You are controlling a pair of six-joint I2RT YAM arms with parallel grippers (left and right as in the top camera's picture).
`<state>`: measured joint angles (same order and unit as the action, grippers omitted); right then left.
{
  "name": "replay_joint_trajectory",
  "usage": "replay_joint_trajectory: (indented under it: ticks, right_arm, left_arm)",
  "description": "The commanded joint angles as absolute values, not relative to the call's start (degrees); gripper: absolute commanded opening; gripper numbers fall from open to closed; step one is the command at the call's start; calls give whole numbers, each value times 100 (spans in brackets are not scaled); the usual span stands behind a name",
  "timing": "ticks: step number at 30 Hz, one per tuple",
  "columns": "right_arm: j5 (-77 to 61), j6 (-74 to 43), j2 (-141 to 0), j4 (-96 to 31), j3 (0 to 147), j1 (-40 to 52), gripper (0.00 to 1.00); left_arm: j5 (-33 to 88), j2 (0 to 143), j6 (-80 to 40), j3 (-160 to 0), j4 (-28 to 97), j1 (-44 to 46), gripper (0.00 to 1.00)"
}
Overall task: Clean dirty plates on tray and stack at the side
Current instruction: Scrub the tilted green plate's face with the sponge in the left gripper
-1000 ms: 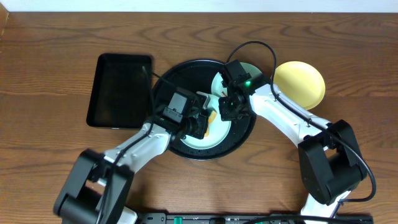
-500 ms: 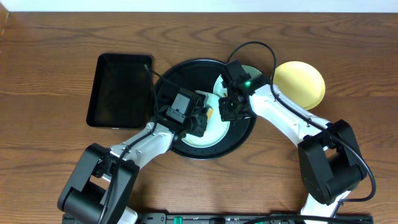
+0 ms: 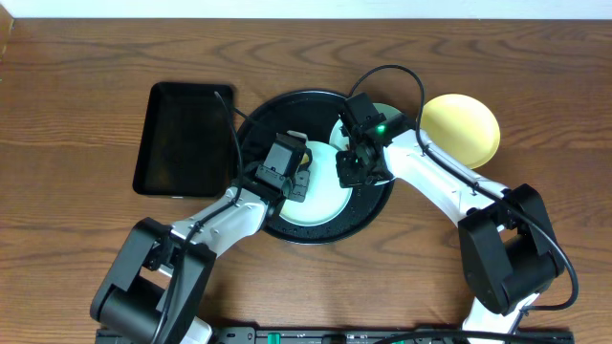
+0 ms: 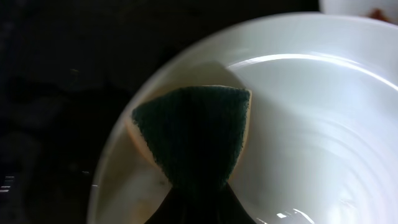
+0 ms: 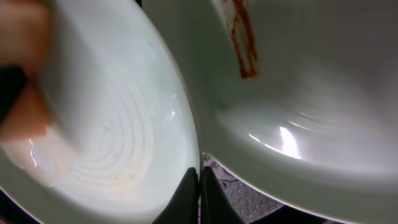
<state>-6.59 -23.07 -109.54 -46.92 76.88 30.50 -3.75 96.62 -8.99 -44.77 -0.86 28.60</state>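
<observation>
Clamping a green sponge, the left gripper pressed it on a mint plate in the round tray; the right gripper was pinched together at that plate's rim.

A wooden table of reddish-brown grain fills the overhead view, the grain running left to right. Beyond its far edge lies a pale strip; whether wall or floor cannot be told. The light is even, the shadows soft.
</observation>
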Motion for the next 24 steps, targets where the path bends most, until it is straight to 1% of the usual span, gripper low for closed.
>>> replay_joint_trajectory:
  ticks: [1,5,16,21,24]
  right_arm:
    - [-628,-2373,-10794,-4753,7703,2965,1]
    - [-628,-2373,-10794,-4753,7703,2965,1]
    - [-628,-2370,-10794,-4757,7703,2965,1]
    - [-628,-2353,-10794,-4755,7703,2965,1]
    - [-626,-2353,-10794,-4755,7703,2965,1]
  left_arm:
    - [-1081,9793,-891,-4460,-148,2805,8]
    - [-1157,9793,-888,-4460,-189,2805,8]
    - [-2198,9749,-888,-4460,-456,2805,7]
    - [-2436,9384,-888,-4460,-698,2805,7]
    - [-2827,9067,-886,-4460,-805,2805,7]
